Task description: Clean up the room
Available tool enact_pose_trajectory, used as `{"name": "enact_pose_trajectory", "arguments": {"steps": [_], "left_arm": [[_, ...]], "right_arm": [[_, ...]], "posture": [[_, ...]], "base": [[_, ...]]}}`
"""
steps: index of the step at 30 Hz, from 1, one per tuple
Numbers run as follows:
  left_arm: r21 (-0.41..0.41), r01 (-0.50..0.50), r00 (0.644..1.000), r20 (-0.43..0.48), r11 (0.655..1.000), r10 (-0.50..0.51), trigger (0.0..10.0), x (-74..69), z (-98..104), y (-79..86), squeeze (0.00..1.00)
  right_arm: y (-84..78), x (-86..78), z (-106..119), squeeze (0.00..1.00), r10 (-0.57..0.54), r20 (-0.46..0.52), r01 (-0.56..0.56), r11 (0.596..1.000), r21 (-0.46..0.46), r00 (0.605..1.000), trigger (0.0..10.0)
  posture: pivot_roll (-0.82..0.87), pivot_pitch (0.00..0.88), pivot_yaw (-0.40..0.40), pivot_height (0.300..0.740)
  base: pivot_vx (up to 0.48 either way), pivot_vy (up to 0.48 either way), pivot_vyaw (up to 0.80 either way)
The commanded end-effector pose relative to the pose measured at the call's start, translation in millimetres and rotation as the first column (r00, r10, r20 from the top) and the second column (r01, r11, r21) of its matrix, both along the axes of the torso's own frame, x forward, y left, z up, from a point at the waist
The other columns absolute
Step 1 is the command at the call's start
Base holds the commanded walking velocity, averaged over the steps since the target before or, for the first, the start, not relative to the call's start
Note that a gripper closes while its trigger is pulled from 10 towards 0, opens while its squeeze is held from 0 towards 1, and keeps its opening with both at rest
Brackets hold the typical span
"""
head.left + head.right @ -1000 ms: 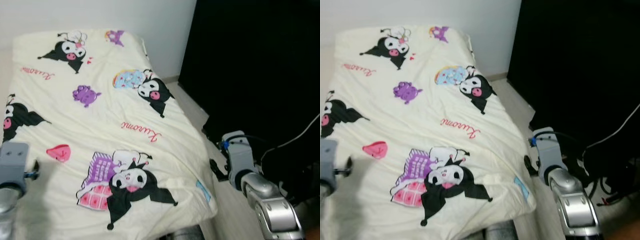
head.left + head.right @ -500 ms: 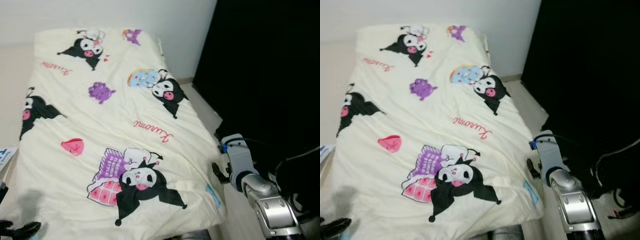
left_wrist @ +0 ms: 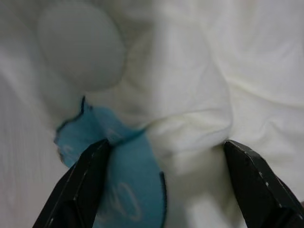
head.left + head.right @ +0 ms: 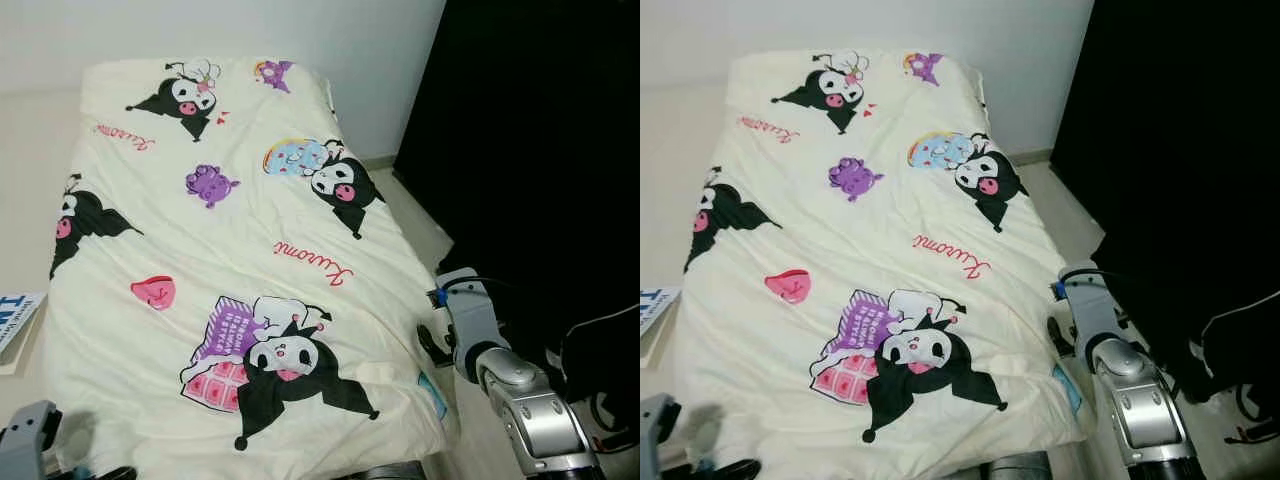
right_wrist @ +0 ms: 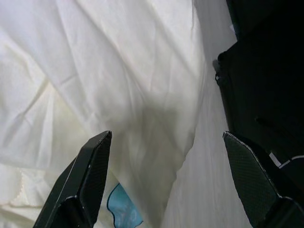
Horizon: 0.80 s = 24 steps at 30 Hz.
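A cream duvet (image 4: 250, 210) printed with black cartoon characters and pink and purple shapes lies spread over the bed. My left gripper (image 3: 164, 156) is open, low at the bed's near left corner, over cream fabric with a blue printed patch (image 3: 128, 185). My right gripper (image 5: 164, 142) is open at the bed's near right edge, beside the hanging duvet and a small blue patch (image 4: 432, 392). Duvet fabric sits between the left pair of fingers.
A dark curtain (image 4: 540, 150) stands along the right, with black cables (image 4: 600, 400) and dark items on the floor beneath it. A narrow strip of pale floor (image 4: 420, 215) runs between bed and curtain. A booklet (image 4: 15, 320) lies to the left of the bed.
The camera has swung, sliding the bed rightward in view. My left arm has dropped from beside the duvet to the near left corner. The right arm holds its place.
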State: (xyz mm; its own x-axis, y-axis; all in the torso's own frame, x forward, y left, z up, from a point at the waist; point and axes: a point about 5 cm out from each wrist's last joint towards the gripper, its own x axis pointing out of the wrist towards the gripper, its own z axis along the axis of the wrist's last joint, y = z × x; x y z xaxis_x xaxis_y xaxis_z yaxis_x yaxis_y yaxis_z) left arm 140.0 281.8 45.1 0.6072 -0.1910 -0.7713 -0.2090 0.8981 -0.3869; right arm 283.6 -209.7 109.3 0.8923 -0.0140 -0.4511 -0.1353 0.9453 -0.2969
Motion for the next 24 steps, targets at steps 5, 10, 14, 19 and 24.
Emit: {"name": "enact_pose_trajectory", "arguments": {"steps": [5, 10, 14, 19, 24], "left_arm": [[0.033, -0.036, 0.995, -0.088, 0.999, 0.039, 0.0, -7.6, -21, 1.3, 0.0], [0.123, -0.034, 0.995, -0.093, 0.992, 0.046, 0.0, -4.7, -21, 10.9, 0.0], [0.296, -0.087, 0.994, -0.031, 0.951, 0.1, 0.0, 6.3, -10, 37.2, 0.0], [0.412, -0.157, 0.981, -0.043, 0.897, 0.191, 0.0, -7.3, -6, 60.9, 0.0], [0.463, -0.185, 0.962, -0.094, 0.867, 0.255, 0.0, -33.4, -7, 74.3, 0.0]], "right_arm": [[-4.9, -3.1, -2, 0.0, -0.023, -0.001, 0.023, 1.0, -0.019, 1.0, 10.0], [-4.7, -3.3, -1, 0.0, -0.026, 0.003, 0.026, 0.999, -0.02, 1.0, 10.0], [-4.9, -5.3, -5, 0.0, -0.032, -0.004, 0.032, 0.999, -0.021, 0.999, 10.0], [-3.1, -5.4, -6, 0.0, -0.03, -0.008, 0.03, 0.999, -0.023, 1.0, 10.0], [-3.6, -5.3, -6, 0.0, -0.029, -0.009, 0.029, 0.999, -0.027, 1.0, 10.0]], "posture": [[-0.08, 0.247, -0.046, 0.58], [-0.09, 0.249, -0.039, 0.58], [-0.08, 0.251, -0.033, 0.58], [-0.08, 0.251, -0.026, 0.58], [-0.07, 0.254, -0.024, 0.58]], "base": [[0.0, 0.0, 0.0], [0.0, 0.0, 0.0], [0.0, 0.0, 0.0], [0.0, 0.0, 0.0], [0.0, 0.0, 0.0]]}}
